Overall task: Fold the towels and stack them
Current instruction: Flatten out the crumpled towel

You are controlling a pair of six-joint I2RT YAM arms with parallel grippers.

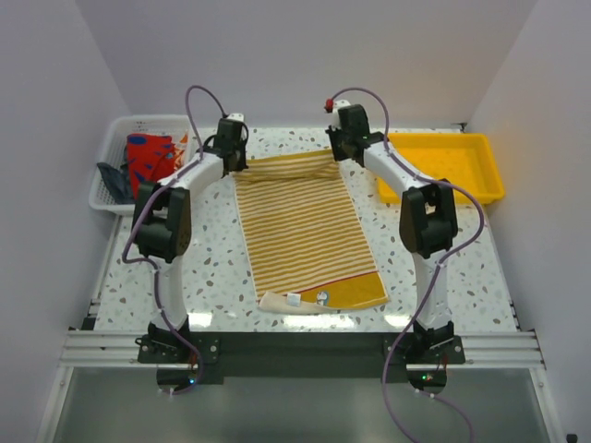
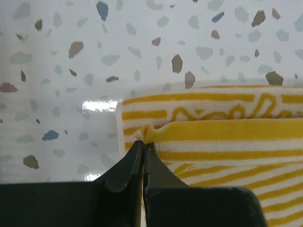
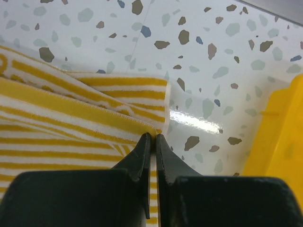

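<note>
Grips striped towel [image 1: 305, 231] at near edge.
Clamps left gripper [image 2: 143, 144] and right gripper [image 3: 153, 137] closed, one corner each.

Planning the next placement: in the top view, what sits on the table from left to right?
White mesh plastic basket → tan-and-white striped cloth towel → yellow rectangular plastic tray.

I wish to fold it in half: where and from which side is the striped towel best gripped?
Its two near corners, one per hand, from the near side. The striped towel lies lengthwise, so those corners can carry the near edge over evenly. The left hand and right hand are shut on them.
</note>
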